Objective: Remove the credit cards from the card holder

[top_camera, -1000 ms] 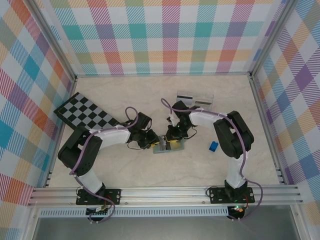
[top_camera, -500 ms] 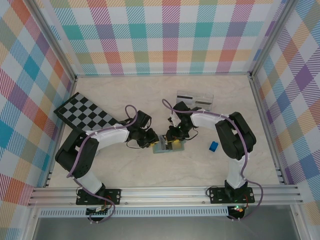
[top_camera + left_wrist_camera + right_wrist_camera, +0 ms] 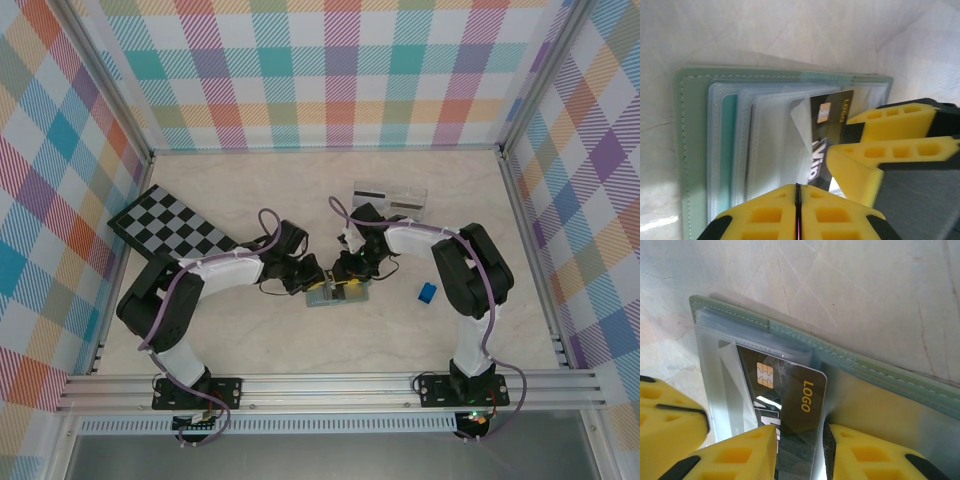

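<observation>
Yellow pads of the left gripper (image 3: 797,200) are pressed flat together with no gap, at the near edge of the clear sleeves (image 3: 765,145); I cannot tell whether a sleeve is nipped between them. On the right gripper (image 3: 800,442) the jaws stand a narrow way apart, straddling the free end of a dark card (image 3: 785,390) with a gold chip and "LOGO" print. Contact between pads and card is not resolvable. That dark card sits partly out of its sleeve, skewed against the stack. Toward the stitched edge, a teal card (image 3: 729,150) lies inside an outer sleeve. The sage-green card holder (image 3: 880,377) lies open and flat on the pale marbled table (image 3: 250,340), between the two wrists near mid-table. Further out: a small blue block (image 3: 427,292) to the right of the holder, apart from it; a clear tray (image 3: 390,197) beyond the right arm, with a striped card (image 3: 371,192) at it; a checkerboard mat (image 3: 175,228) at far left.
</observation>
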You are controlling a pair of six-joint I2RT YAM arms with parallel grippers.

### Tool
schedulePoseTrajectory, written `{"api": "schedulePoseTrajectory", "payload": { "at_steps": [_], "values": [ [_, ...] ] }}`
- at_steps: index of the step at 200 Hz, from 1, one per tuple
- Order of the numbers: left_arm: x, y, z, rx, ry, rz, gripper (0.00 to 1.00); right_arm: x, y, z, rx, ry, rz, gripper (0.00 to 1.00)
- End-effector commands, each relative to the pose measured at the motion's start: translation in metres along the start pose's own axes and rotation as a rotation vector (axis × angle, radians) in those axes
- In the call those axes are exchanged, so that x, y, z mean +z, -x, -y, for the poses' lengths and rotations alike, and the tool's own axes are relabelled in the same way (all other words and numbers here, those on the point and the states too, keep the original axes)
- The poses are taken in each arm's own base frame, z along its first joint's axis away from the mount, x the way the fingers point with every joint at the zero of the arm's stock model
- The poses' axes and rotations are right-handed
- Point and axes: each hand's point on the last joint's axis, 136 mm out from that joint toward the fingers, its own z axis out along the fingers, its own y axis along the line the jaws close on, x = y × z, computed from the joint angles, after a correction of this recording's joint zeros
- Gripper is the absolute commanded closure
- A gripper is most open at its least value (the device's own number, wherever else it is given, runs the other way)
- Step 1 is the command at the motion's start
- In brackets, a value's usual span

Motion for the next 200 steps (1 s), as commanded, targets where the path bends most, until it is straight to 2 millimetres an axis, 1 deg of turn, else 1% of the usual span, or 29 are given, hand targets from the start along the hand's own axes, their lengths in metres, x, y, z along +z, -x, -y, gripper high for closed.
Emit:
{"api": "schedulePoseTrajectory", "payload": {
  "at_steps": [1, 18, 42, 58, 84, 146, 200],
  "values": [
    [0.009, 0.000, -0.009, -0.019, 0.050, -0.009, 0.92, 0.001, -0.005, -0.001, 0.014, 0.056, -0.015, 0.68],
    [0.012, -0.002, -0.025, -0.041, 0.098, -0.003, 0.93, 0.001, -0.008, 0.001, 0.016, 0.072, -0.025, 0.69],
    [0.014, -0.005, -0.041, -0.048, 0.154, -0.001, 0.95, 0.000, -0.013, -0.002, 0.014, 0.141, -0.039, 0.70],
    [0.014, -0.007, -0.047, -0.053, 0.169, 0.004, 0.95, -0.002, -0.014, -0.001, 0.017, 0.167, -0.040, 0.71],
    [0.015, -0.009, -0.056, -0.062, 0.195, 0.000, 0.95, -0.003, -0.012, -0.006, 0.029, 0.233, -0.037, 0.71],
    [0.016, -0.012, -0.062, -0.073, 0.205, -0.001, 0.95, 0.001, -0.006, -0.012, 0.055, 0.287, -0.029, 0.75],
    [0.015, -0.013, -0.062, -0.071, 0.202, -0.004, 0.96, 0.007, -0.003, -0.004, 0.094, 0.262, -0.013, 0.79]
  ]
}}
